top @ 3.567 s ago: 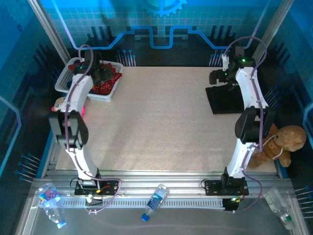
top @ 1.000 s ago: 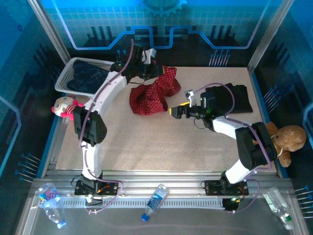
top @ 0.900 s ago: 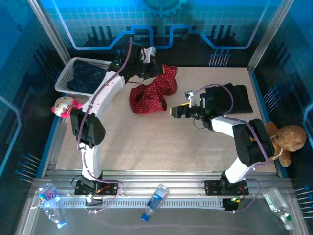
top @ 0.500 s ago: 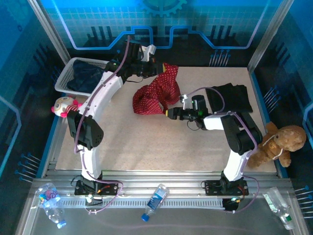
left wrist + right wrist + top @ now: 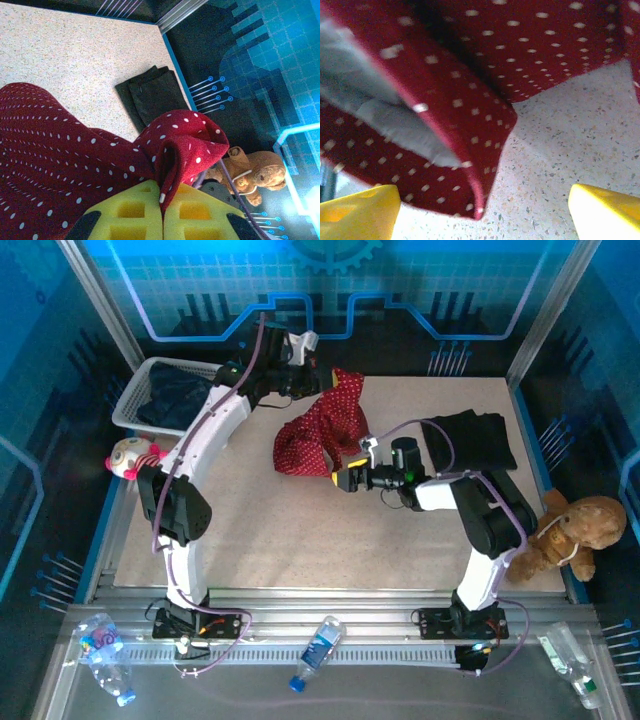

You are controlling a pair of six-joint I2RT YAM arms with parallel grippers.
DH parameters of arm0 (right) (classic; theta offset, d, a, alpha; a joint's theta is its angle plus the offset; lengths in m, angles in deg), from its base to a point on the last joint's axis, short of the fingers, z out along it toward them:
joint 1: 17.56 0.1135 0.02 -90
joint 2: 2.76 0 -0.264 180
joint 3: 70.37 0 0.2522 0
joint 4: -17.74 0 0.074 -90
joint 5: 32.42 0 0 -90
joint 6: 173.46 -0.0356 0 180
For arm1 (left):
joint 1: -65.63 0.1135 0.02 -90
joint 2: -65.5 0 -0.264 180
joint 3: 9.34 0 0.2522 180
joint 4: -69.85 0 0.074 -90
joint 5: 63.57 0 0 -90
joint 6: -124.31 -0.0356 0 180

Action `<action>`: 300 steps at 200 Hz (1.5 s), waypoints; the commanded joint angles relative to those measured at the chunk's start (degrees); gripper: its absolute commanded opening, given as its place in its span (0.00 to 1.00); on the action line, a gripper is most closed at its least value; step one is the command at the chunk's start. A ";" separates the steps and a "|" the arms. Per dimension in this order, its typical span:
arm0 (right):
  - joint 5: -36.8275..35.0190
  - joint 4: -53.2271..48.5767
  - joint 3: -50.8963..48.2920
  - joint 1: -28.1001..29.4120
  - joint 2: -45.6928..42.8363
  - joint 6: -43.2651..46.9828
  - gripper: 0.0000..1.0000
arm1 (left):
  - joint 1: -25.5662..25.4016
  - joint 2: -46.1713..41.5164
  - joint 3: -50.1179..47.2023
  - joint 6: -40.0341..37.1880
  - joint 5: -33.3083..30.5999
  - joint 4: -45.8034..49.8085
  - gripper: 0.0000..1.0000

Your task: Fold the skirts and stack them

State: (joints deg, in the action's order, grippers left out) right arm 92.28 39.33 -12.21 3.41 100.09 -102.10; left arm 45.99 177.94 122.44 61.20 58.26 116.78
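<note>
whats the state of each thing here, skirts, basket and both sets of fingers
red skirt, unfolded, one end lifted, the rest bunched on the table
black skirt, folded, lying flat on the table
dark denim, crumpled in the basket
basket, upright, holding the denim
left gripper, fingers shut on the red skirt
right gripper, fingers open either side of a red skirt corner

right wrist | red skirt cut off at top, left edges; blurred | top | basket contents too small to tell
</note>
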 commanded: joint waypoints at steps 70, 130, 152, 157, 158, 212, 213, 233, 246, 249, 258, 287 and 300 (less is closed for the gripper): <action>-14.79 -11.00 5.67 7.13 1.67 19.81 0.87 | 0.60 -2.57 -0.90 -1.48 1.83 -0.27 0.00; -18.58 -0.30 2.30 8.60 -4.32 15.63 0.14 | 1.92 -3.61 -2.55 0.57 -0.01 -1.37 0.00; -19.48 -6.62 1.66 8.56 -12.21 17.37 0.00 | 3.04 -5.41 -3.81 3.41 -3.39 -1.88 0.00; -19.85 -9.47 1.74 8.51 -14.16 18.27 0.00 | 3.39 -6.12 -4.41 4.35 -4.77 -1.88 0.00; -19.94 -9.98 1.74 8.53 -14.65 18.45 0.00 | 3.47 -6.28 -4.57 4.59 -5.07 -1.88 0.00; -19.03 -44.11 10.90 5.06 -40.65 26.01 0.00 | 5.15 -21.01 -15.00 15.49 -18.80 -6.74 0.02; -19.04 -44.57 11.20 5.01 -41.03 26.10 0.00 | 5.10 -21.33 -15.22 15.65 -18.86 -6.95 0.02; -20.93 -51.85 17.73 3.72 -45.13 28.90 0.00 | 3.86 -26.20 -18.63 18.45 -22.47 -10.34 0.02; -21.00 -52.76 20.88 1.81 -45.74 29.28 0.00 | 3.00 -28.39 -20.58 19.53 -24.23 -13.27 0.02; -20.86 -52.69 21.39 1.15 -45.66 29.20 0.00 | 2.87 -28.58 -20.89 19.82 -24.46 -13.90 0.02; -19.84 -51.97 22.71 -0.79 -44.86 28.89 0.00 | 2.47 -28.86 -21.57 20.67 -25.14 -15.50 0.02; -20.19 -47.89 27.29 -6.05 -38.00 28.49 0.00 | 2.24 -24.14 -20.64 23.28 -27.00 -19.26 0.01; -20.43 -47.07 31.06 -7.82 -33.01 30.01 0.00 | 2.32 -19.66 -17.76 22.73 -28.06 -20.98 0.01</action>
State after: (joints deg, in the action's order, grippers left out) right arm 72.98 -7.03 14.06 -1.22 59.30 -74.38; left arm 47.94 150.60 102.29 82.06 35.12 101.33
